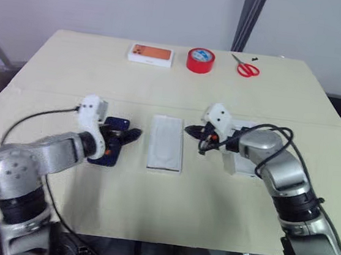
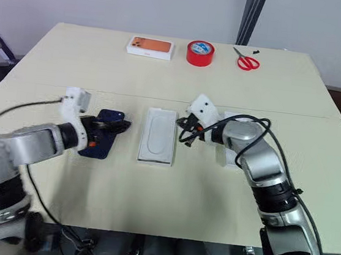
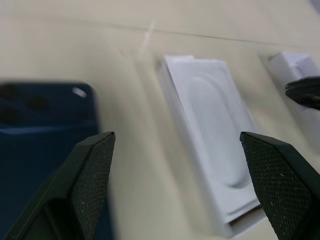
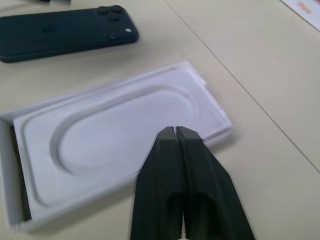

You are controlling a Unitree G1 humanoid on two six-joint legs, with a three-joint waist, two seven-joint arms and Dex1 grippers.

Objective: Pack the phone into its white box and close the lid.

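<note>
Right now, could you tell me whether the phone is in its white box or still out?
Out. The phone lies flat on the table, beside the white box, apart from it.

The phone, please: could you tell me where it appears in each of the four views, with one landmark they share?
Left eye view: phone left of centre, partly behind the left gripper.
Right eye view: phone left of centre.
Left wrist view: phone beside the near finger.
Right wrist view: phone beyond the insert.
Shared landmark: the white insert, lying right beside the phone.
</note>
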